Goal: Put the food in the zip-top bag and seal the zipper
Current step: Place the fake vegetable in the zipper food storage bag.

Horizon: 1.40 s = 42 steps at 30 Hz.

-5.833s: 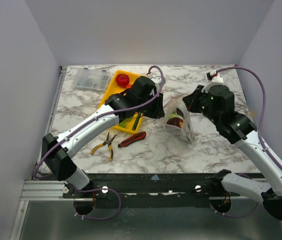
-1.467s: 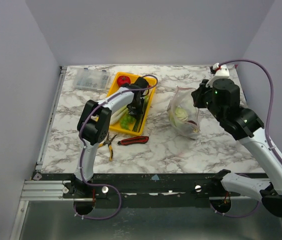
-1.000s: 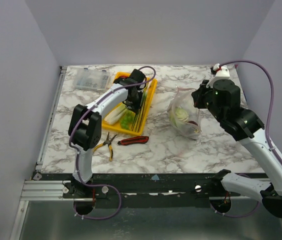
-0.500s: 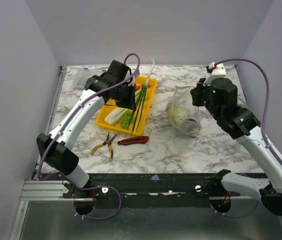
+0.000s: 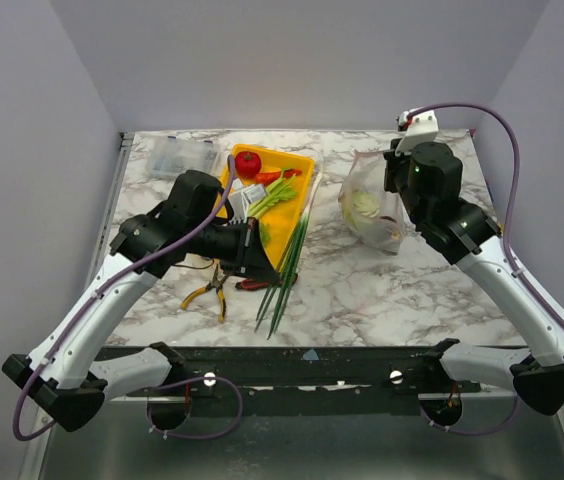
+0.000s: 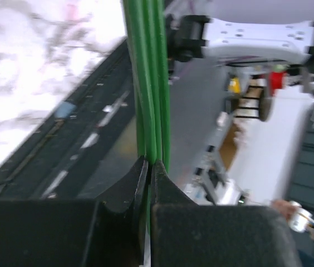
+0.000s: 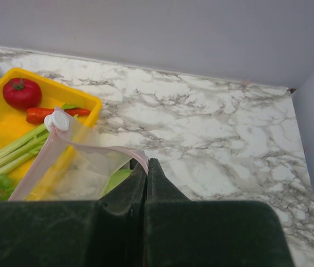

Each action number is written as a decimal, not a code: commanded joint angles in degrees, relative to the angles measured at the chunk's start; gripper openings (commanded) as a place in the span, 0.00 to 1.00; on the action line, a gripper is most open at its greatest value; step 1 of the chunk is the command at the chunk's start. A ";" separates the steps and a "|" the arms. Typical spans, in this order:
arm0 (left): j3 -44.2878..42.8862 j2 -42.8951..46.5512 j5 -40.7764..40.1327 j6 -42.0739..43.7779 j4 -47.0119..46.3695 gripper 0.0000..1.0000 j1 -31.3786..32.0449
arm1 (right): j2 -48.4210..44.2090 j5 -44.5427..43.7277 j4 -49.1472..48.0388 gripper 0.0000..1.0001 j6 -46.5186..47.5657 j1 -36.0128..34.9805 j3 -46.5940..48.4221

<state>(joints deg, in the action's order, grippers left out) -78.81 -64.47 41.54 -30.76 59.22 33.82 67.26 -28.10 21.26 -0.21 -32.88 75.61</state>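
1. A clear hard box [image 5: 177, 155] sits at the table's [image 5: 442, 290] far left, and yellow-handled pliers [image 5: 210, 293] lie nearer the arms
2. The left gripper [image 6: 148, 167] is clamped tight on a bunch of long green stalks [image 5: 287, 272] that slants across the right edge of the yellow tray [image 5: 280, 228]
3. The tray holds a red tomato [image 5: 248, 163], a carrot [image 5: 276, 176] and some pale green stalks [image 5: 270, 197]
4. The zip-top bag [image 5: 357, 175] hangs right of the tray with a green cabbage [image 5: 365, 205] inside
5. The right gripper [image 7: 146, 164] pinches the pink zipper [image 7: 90, 146], holding the bag's mouth up
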 commanded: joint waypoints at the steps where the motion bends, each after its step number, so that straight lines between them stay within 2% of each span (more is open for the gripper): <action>1: 2.77 4.67 11.32 -17.55 -15.64 0.00 3.93 | -0.65 -2.17 -9.44 0.00 5.12 0.17 0.58; 3: 5.21 6.60 13.07 -25.91 -23.09 0.00 5.07 | -1.06 -1.09 -10.98 0.01 5.53 0.12 -0.22; 7: 13.42 8.64 15.24 -46.96 -44.59 0.00 8.65 | -2.83 1.52 -15.19 0.01 6.38 0.10 -3.23; 11: 13.69 7.74 13.35 -53.73 -50.86 0.00 11.44 | -3.09 1.95 -16.83 0.01 6.89 0.10 -4.99; 15: 15.69 5.96 12.42 -64.03 -61.60 0.00 11.99 | -3.70 3.12 -17.86 0.01 5.90 0.17 -6.20; 20: 15.70 2.36 10.93 -73.08 -70.26 0.00 12.58 | -4.23 3.88 -18.43 0.01 5.72 0.11 -7.12; 24: 11.94 0.13 11.27 -72.21 -68.54 0.00 14.23 | -3.70 3.47 -18.09 0.01 6.10 0.15 -7.05; 27: 12.64 0.22 9.67 -73.50 -67.79 0.00 14.74 | -3.70 2.65 -18.66 0.01 6.03 0.12 -7.34; 32: 16.73 1.22 3.23 -78.98 -67.10 0.00 15.22 | -3.92 3.60 -18.63 0.01 4.98 0.10 -7.22; 38: 13.31 -5.36 2.80 -85.68 -68.81 0.00 15.58 | -4.22 4.38 -17.90 0.01 4.12 0.12 -6.42; 42: 12.72 -6.31 -1.85 -89.85 -68.12 0.00 15.65 | -4.01 4.23 -16.79 0.01 3.99 0.04 -6.05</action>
<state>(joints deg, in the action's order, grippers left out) -64.12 -70.30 45.52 -113.91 -8.05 49.10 64.53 -24.71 6.87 4.54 -32.88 68.29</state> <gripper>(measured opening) 0.025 0.007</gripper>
